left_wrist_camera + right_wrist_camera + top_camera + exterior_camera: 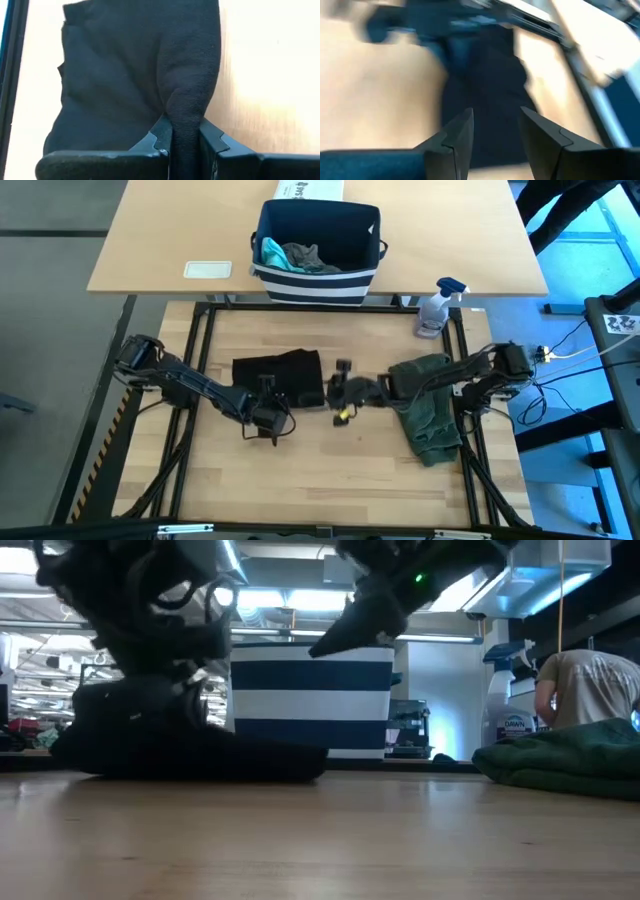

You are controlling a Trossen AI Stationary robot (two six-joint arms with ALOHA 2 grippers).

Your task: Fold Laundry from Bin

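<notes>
Where cloth lies, pale wooden tabletop [330,470]

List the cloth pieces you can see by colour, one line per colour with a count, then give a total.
Black, on the table, pinched by the left gripper: 1
Olive-green, on the table under the right arm: 1
Teal, in the bin: 1
Grey, in the bin: 1
Total: 4
</notes>
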